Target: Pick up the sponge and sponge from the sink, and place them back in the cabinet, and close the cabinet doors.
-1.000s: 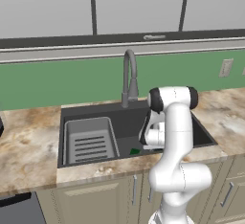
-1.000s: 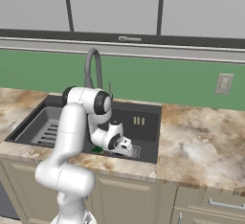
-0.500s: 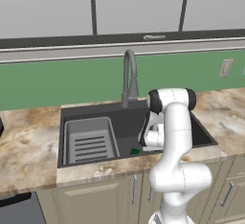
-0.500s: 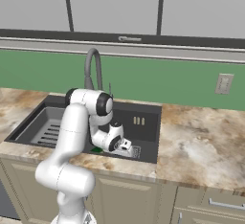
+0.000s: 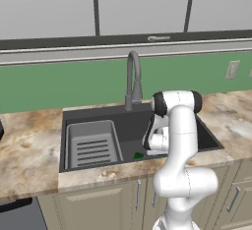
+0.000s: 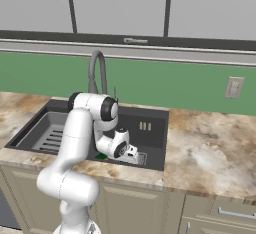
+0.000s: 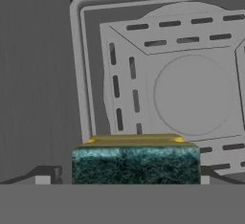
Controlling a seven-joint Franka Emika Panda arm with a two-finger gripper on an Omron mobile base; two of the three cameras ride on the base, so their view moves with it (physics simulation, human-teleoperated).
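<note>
Gripper (image 6: 135,154): low in the sink (image 6: 150,114), fingers spread wide, holding nothing.
Sponge (image 7: 136,163): between the fingertips, green side facing, beside the drain grate (image 7: 191,94).

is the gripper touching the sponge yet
Cannot tell. In the hand view the sponge sits between the gripper's tips; no clear gap or contact shows.

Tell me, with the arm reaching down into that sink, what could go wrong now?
The gripper stands open around the sponge, not yet closed on it; the sponge is small, so the fingers might pinch it off-centre and let it slip. The hand is low inside the sink, so lifting carelessly could knock the basin wall or the faucet. I can make out one sponge only, so the second might get missed.
</note>
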